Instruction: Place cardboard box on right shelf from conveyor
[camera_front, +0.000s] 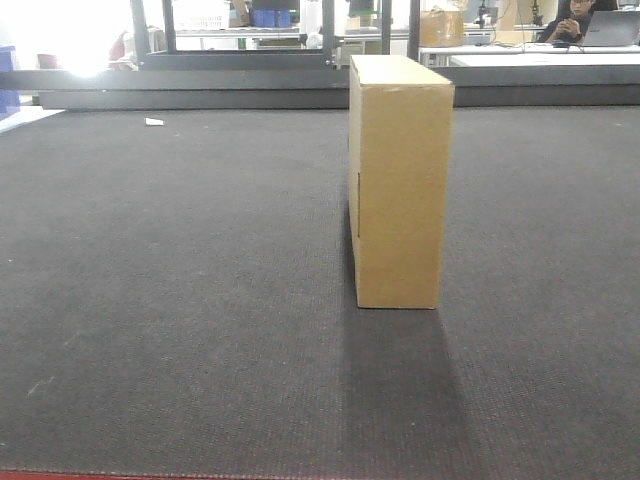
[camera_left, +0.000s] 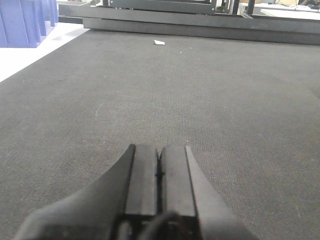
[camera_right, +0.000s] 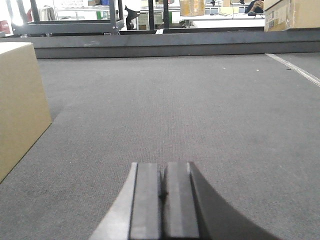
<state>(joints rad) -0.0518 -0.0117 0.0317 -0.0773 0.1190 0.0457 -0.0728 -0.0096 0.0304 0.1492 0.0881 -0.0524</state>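
The left gripper (camera_left: 159, 155) and right gripper (camera_right: 163, 172) sit pressed shut and empty over the dark grey woven conveyor belt (camera_front: 180, 250); open both wide before clamping the upright tan rectangular cardboard box (camera_front: 400, 180) standing on it.

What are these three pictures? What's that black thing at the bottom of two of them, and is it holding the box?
This is a robot with two arms. One camera looks straight ahead: a cardboard box stands upright on a grey belt, a tiny white scrap far behind. The other two cameras sit on the wrists. The black things are its pinchers: the left gripper and the right gripper, both closed, holding nothing. The right one sees the box off to its left, untouched.
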